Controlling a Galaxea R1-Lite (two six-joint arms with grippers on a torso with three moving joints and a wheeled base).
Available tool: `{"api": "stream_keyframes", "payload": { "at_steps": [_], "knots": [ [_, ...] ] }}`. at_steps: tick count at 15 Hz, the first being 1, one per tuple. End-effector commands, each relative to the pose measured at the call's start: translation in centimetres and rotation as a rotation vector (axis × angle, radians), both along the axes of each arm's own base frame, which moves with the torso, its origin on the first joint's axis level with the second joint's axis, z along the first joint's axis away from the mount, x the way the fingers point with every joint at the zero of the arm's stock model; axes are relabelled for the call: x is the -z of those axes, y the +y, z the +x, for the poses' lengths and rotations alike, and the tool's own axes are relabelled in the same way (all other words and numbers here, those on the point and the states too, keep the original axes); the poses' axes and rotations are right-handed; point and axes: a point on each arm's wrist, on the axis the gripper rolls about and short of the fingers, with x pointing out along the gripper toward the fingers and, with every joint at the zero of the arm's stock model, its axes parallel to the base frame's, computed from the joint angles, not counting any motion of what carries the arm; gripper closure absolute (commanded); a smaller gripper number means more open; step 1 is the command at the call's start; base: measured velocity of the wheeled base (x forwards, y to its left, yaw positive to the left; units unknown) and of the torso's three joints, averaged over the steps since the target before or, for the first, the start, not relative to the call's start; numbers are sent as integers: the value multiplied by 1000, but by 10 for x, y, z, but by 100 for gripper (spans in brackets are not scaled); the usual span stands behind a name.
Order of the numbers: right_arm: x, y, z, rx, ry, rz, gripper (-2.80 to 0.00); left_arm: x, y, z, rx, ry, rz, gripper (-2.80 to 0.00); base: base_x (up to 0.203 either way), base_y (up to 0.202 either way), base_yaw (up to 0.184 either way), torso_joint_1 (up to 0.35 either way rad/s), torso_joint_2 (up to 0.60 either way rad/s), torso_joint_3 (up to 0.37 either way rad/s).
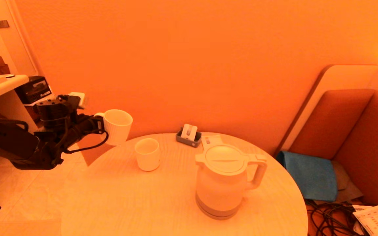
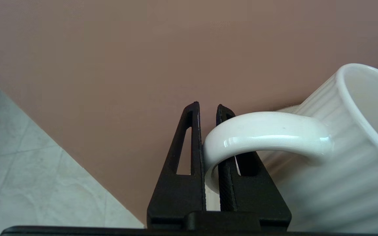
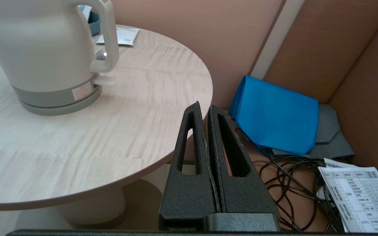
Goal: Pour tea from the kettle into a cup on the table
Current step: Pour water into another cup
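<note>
On the right half of the round tabletop of pale wood grain (image 1: 116, 196), the tall white plastic electric kettle (image 1: 221, 183) with flat round lid, loop handle and grey bottom band is seen standing upright, its handle turned toward the robot's right and its spout toward the left. To its left and farther back, well apart from it, the small plain white handleless cup (image 1: 147, 154) is set upright on the table. Behind both, near the far rim, a small grey tray holding a white card (image 1: 189, 135) is placed, with a flat white sachet (image 1: 208, 141) just beside it. Off the table's left edge and above it, a wider ribbed white mug with a side handle (image 1: 118, 126) is held in the air by the left gripper (image 2: 208, 137), whose jaws are closed on the mug's handle, one finger passing through the loop. The mug is tilted slightly and hangs near the cup without touching it. The right gripper (image 3: 205, 131) is seen only from its wrist view, above table height near the table's right edge, jaws pressed together on nothing. Beyond it, a folded blue cloth (image 3: 274, 124), tangled black cables (image 3: 290, 183) and a printed paper sheet (image 3: 356, 193) are found lying by an upholstered bench.
</note>
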Motion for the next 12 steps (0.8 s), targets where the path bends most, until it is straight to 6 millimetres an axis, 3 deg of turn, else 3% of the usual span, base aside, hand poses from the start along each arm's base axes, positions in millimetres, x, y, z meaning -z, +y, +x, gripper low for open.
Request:
{"api": "stream_keyframes", "payload": {
  "at_steps": [1,4,12],
  "knots": [
    [0,0,0,-1,-1,-1,0,12,-2,6,7,21,10,0,0,0,0,0,0,0],
    [0,0,0,-1,-1,-1,0,20,-4,9,17,32,53,0,0,0,0,0,0,0],
    [0,0,0,0,-1,-1,0,15,-13,17,61,-14,238,0,0,0,0,0,0,0]
  ]
}}
